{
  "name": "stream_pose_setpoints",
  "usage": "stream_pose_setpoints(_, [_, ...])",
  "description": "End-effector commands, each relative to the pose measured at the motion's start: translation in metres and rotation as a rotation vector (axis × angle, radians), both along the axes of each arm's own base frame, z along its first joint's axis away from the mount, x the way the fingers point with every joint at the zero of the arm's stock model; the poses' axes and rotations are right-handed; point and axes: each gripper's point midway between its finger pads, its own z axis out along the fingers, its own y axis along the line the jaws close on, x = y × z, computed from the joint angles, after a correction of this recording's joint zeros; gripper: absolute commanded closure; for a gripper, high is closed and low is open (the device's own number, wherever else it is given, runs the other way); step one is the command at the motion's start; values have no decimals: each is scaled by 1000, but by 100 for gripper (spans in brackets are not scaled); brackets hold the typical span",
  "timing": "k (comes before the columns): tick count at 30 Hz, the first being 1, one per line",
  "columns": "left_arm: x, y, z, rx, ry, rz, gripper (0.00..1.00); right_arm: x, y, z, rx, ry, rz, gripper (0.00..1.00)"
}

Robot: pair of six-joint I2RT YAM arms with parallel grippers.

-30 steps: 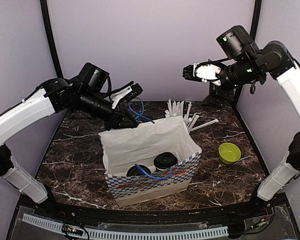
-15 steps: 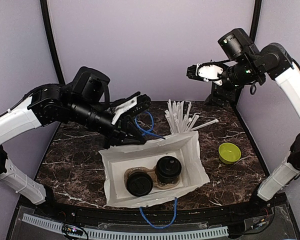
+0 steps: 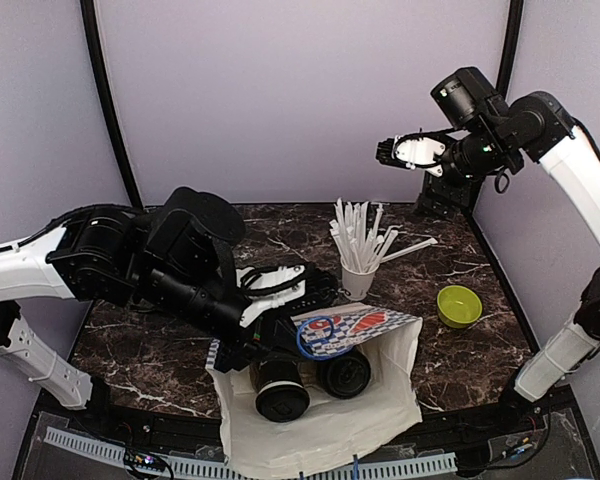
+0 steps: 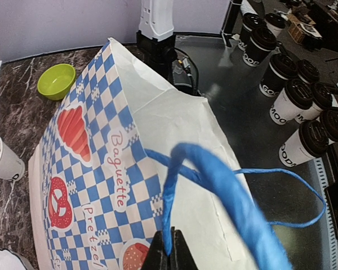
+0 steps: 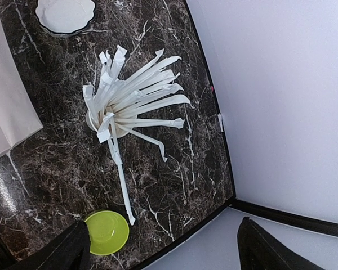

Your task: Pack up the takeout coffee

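My left end effector [image 4: 170, 250] is pinched fully closed on the blue handle [image 4: 214, 180] of the bag [image 4: 90, 169]. My right end effector [image 3: 395, 152] hangs wide open and empty, high over the surface [image 3: 480, 250]. Both cups [image 3: 281, 392] lie lidded inside the tilted bag. Its thin paper will likely crumple or tear under their weight, so I'd carry by the handle, slowly

Two black takeout coffee cups, black lids on, sit side by side inside the open paper bag [image 3: 320, 440], the nearer cup [image 3: 282, 400] beside the other cup [image 3: 346, 374].
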Motion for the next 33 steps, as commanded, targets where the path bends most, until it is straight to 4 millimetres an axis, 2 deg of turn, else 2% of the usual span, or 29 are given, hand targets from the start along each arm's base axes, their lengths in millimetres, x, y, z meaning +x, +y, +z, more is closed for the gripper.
stream_pose_setpoints(1, [13, 2, -1, 1, -52, 55, 100, 3, -3, 6, 34, -20, -23, 9])
stream_pose_setpoints(8, [35, 9, 3, 14, -152, 121, 100, 1, -8, 2, 28, -7, -26, 9])
stream_pose_setpoints(15, [74, 21, 12, 9, -162, 193, 100, 0, -10, -3, 41, 25, -29, 8])
stream_pose_setpoints(20, [93, 27, 13, 17, -201, 225, 100, 2, -16, -8, 83, 85, -43, 8])
stream_pose_setpoints(24, [119, 34, 8, 39, -220, 286, 100, 4, -28, -29, 120, 214, -55, 11])
stream_pose_setpoints(28, [144, 41, 5, 37, -210, 325, 100, 16, -43, -59, 192, 364, -89, 18])
stream_pose_setpoints(33, [166, 46, 5, 30, -218, 367, 100, 35, -63, -90, 320, 477, -138, 24])
